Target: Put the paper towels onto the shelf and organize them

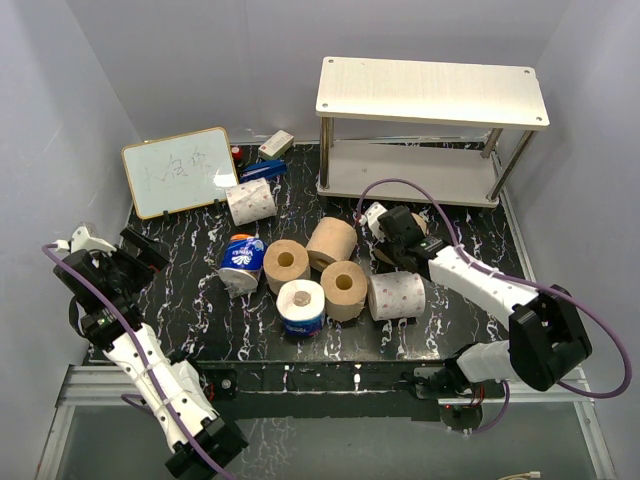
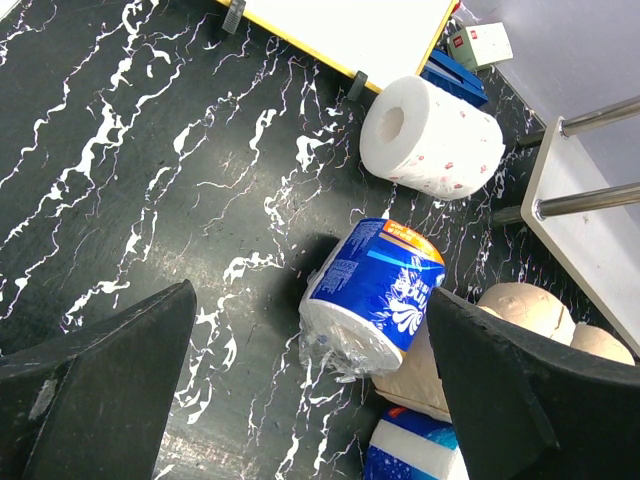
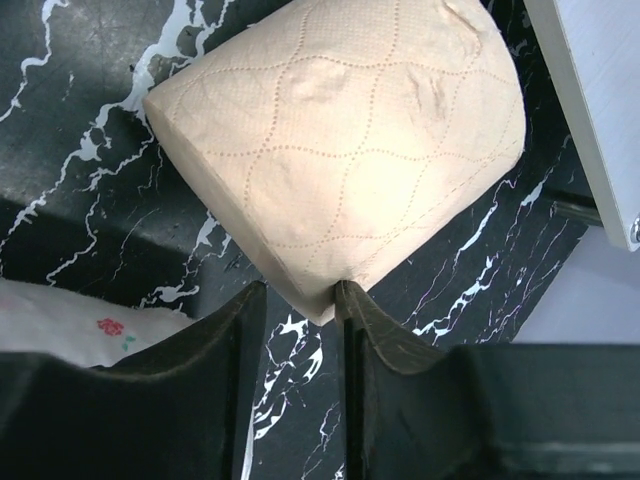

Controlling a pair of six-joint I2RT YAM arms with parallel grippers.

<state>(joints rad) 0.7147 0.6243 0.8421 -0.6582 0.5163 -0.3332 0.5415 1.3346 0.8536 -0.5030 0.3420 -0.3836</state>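
Tan roll (image 3: pixel 350 130): it lies on its side just in front of the shelf (image 1: pixel 430 92), quilted wall toward my wrist camera. I cannot tell whether it rests on the surface (image 1: pixel 190 300) or hangs clear of it.

Right pincer (image 3: pixel 300 295): nearly pressed together, pinching only the lower corner of the tan roll's rim. It is a thin bite on soft paper.

Step in hand: I judge this to be the grasp of a first roll for the shelf. I see no roll on the top board, so the task looks barely begun.

Doing it well: with so little paper between my fingers the roll may swing or slip. I would lift slowly, keep it level, clear the edge of the lower board (image 1: pixel 420 165), and set it deep at one end so later rolls can line up beside it.

Other rolls: farther out from the shelf, in a loose cluster, lie a white patterned roll (image 1: pixel 396 295), three tan ones (image 1: pixel 331 243) and an upright white roll (image 1: pixel 301 307).

Left pincer (image 2: pixel 310 295): spread wide and holding nothing, off to the left of the blue-wrapped roll (image 2: pixel 375 290), well apart from the shelf.

Whiteboard (image 1: pixel 180 170): it stands off to the shelf's side, with another white roll (image 1: pixel 250 200) near it.
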